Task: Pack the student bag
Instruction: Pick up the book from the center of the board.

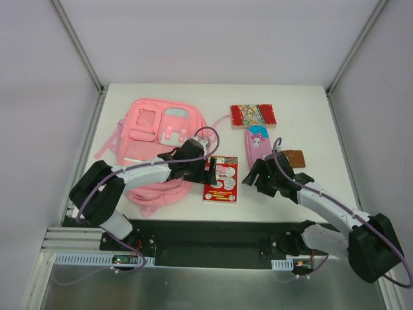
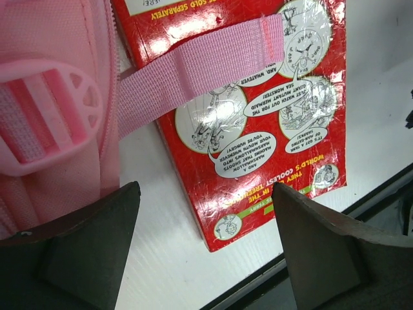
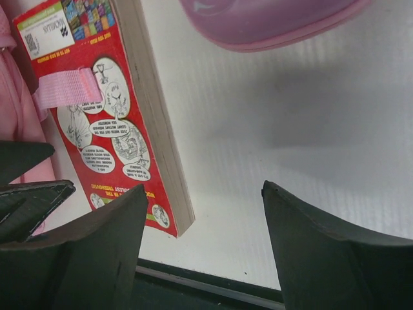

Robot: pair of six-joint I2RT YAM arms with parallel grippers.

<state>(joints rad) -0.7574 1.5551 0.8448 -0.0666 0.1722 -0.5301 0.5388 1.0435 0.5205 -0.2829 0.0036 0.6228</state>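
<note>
The student bag [image 1: 155, 135] is a large pink backpack lying flat on the left of the white table. One of its pink straps [image 2: 193, 64] lies across a red comic-covered book [image 1: 221, 179] beside it. My left gripper [image 1: 205, 169] hovers open over the book's near left corner and the bag's edge [image 2: 58, 97], with nothing between its fingers. My right gripper [image 1: 253, 179] stands open just right of the book [image 3: 97, 110], over bare table, with nothing held. In the left wrist view the book [image 2: 258, 116] shows between the open jaws.
A small pink pencil case [image 1: 258, 145] lies above the right gripper, also seen as the pencil case [image 3: 271, 22]. A red patterned flat item [image 1: 253, 115] sits at the back. A small brown item [image 1: 293, 157] lies to the right. The table's near edge [image 3: 213, 281] is close.
</note>
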